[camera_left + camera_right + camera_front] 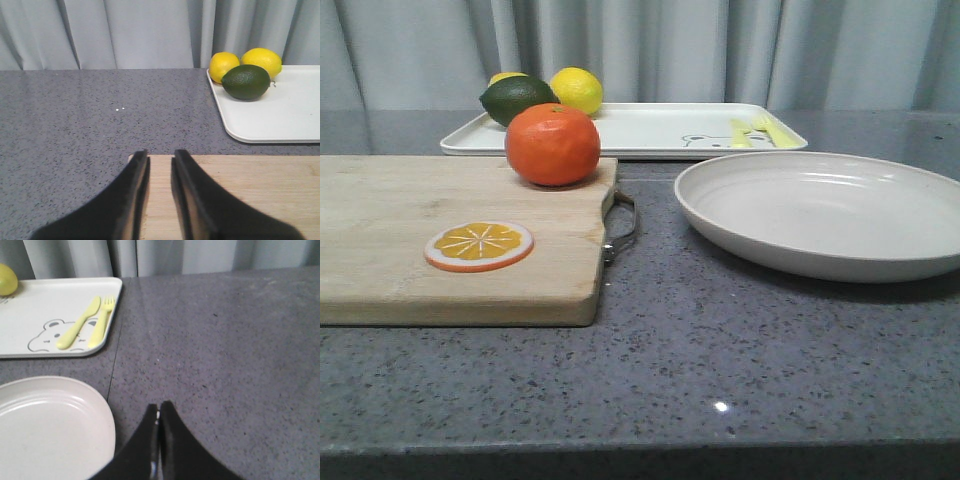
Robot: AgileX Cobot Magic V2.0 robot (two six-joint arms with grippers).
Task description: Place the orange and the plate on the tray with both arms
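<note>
Front view: orange [552,144] sits on the far right corner of the wooden cutting board [440,250], upright, stem dimple on top. Orange slice [479,245] lies flat on the board, nearer the camera. Plate [825,213] rests on the grey speckled table [720,370], right of the board, apart from it. Tray [650,135] lies behind both, holding an avocado [517,99], two lemons [578,90] at its left end and a yellow knife and fork [760,132] at its right end. No arms visible here.

Left wrist view: left end effector [160,165] hangs over the board's edge, fingers narrowly parted, nothing between them. Tray corner with avocado and lemons is beyond it.

Right wrist view: right end effector [159,412] has fingertips pressed together, holding nothing, above bare table just beside the plate rim [102,415]. Tray with bear drawing [45,335] and the cutlery lies further off.
</note>
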